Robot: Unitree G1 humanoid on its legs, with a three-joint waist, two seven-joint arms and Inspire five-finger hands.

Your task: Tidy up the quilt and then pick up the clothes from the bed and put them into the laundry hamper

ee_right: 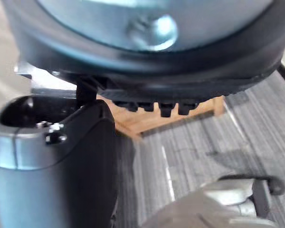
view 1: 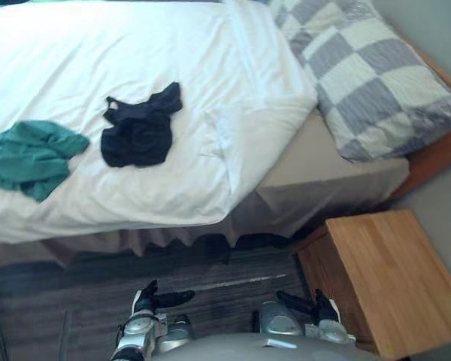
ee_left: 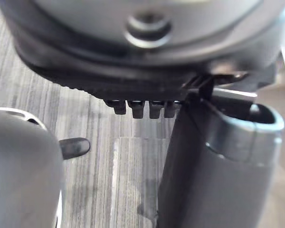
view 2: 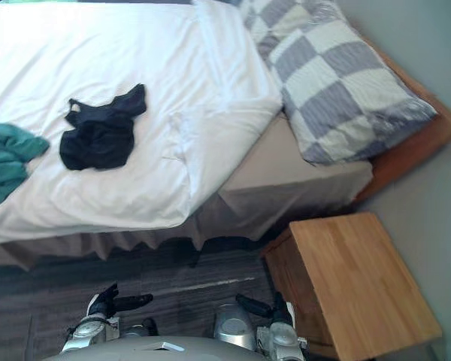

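A white quilt (view 1: 135,68) covers the bed, its near right corner bunched and folded (view 1: 248,135) over the mattress edge. On the quilt lie a black garment (view 1: 139,128) in the middle and a green garment (view 1: 30,158) at the left. Both hands hang low over the floor, well short of the bed. My left hand (view 1: 164,299) is relaxed and open, holding nothing, with its fingers (ee_left: 142,108) over the grey floor. My right hand (view 1: 301,304) is open and holds nothing either, its fingers (ee_right: 166,108) near the wooden nightstand.
A grey and white checked pillow (view 1: 368,83) lies at the bed's right end on the bare mattress (view 1: 316,165). A wooden nightstand (view 1: 387,278) stands close at the right, beside my right hand. Dark striped floor (view 1: 98,278) runs between me and the bed.
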